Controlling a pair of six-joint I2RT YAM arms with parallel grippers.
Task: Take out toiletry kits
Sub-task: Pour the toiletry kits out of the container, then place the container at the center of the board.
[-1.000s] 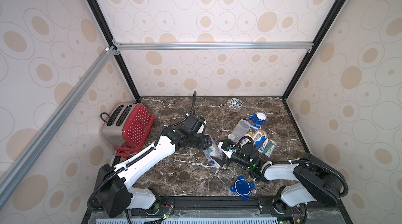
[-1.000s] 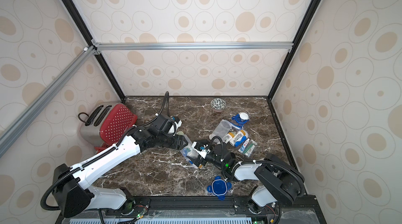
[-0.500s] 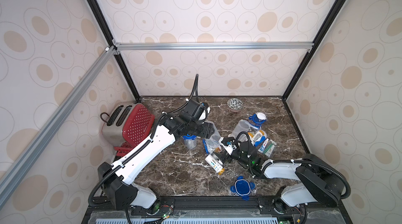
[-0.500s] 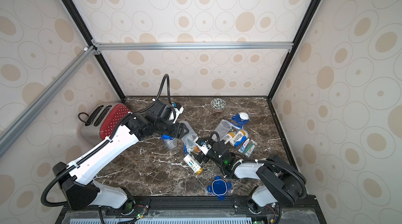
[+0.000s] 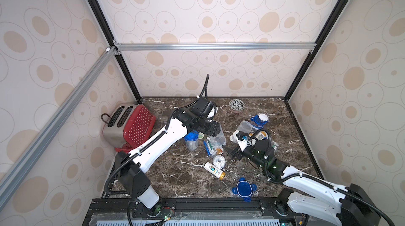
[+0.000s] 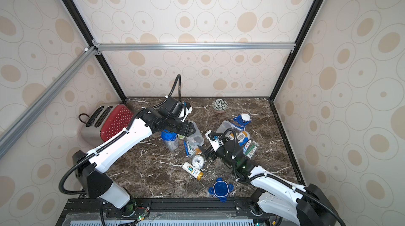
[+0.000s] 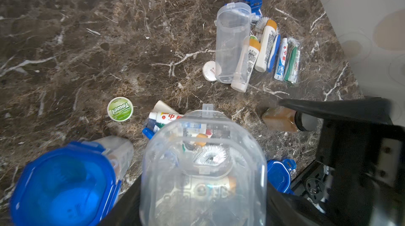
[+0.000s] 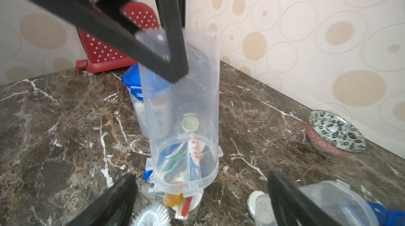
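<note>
Item: clear jar [image 8: 182, 108], lifted off the desk [image 5: 175, 174] since a second ago and upended, my left gripper [image 5: 215, 132] clamped on its wall.
Contents: toiletry kit [image 5: 218, 161], now spilled beneath its mouth, so this kit looks nearly out.
Right gripper [image 5: 231, 154]: jaws spread, empty, beside the pile.

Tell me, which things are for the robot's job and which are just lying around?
For the job: clear jar in the left gripper, toothpaste tube, wrapped toothbrush, gold-capped white bottle, green Towel packet.
Just lying about: red toaster, patterned bowl, small brown jar.
</note>
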